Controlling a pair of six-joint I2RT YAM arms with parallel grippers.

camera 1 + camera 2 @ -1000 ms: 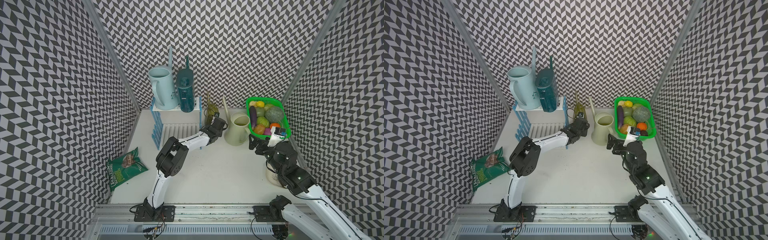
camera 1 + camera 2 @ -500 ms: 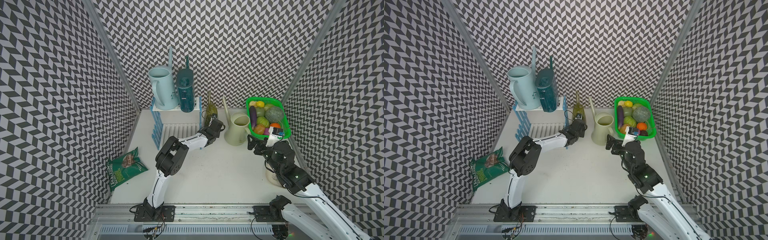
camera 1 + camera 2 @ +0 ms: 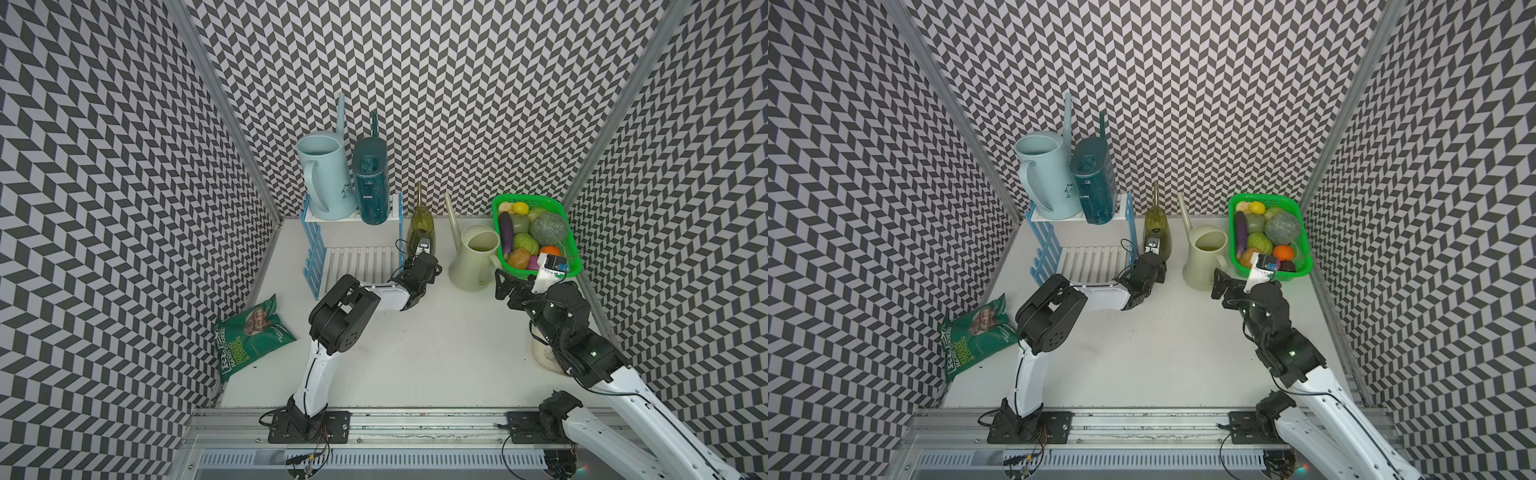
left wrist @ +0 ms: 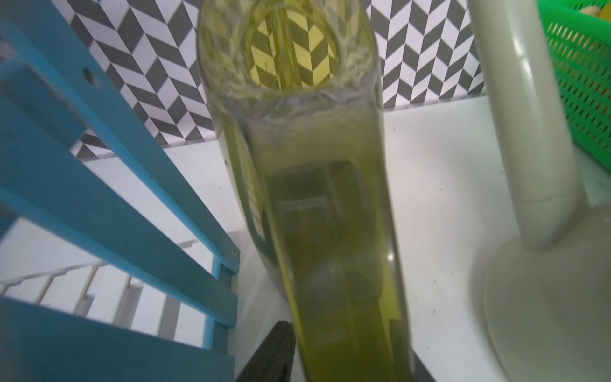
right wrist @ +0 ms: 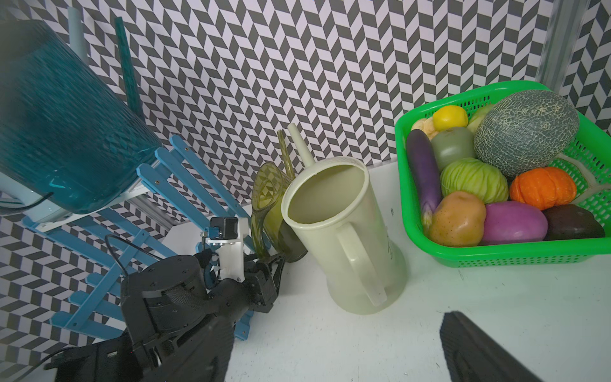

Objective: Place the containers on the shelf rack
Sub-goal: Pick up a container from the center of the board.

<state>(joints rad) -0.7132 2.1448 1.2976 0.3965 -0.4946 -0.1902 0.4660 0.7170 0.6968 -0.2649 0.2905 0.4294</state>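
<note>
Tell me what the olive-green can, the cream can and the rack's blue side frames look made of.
Olive-green can: probably translucent plastic; glossy, and the chevron wall shows through it. Cream can: opaque plastic, smooth with a soft sheen and a moulded handle. Rack's blue side frames: flat painted slats with screw holes, likely wood, though plastic is possible.

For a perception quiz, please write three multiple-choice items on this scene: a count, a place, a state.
1. How many watering cans are not yet on the rack? A. one B. two C. three
2. Where does the dark teal can stand? A. rack's top shelf B. rack's lower shelf C. off the rack
3. The right end effector is: A. open, empty B. shut on a can C. shut on the rack
Key: 1 B, only the olive can and the cream can; 2 A, beside the light blue can; 3 A, jaws wide apart, holding nothing.
</note>
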